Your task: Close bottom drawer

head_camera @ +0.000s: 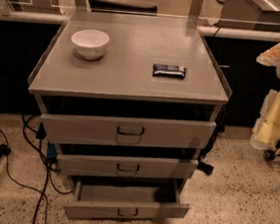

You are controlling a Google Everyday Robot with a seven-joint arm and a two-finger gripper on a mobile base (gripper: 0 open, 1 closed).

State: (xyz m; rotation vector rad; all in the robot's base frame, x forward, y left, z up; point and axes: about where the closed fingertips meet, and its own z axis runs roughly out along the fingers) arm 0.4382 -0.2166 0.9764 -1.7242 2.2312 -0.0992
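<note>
You have the grey metal bottom drawer (96, 210) standing pulled open, low and near; the gripper can't be made out, its grip untellable.

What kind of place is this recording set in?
Probably an office canteen or test-kitchen area: a grey metal drawer cabinet on speckled floor, a white bowl and wrapped snack bar on top, a long counter behind. The end effector can't be made out.
</note>
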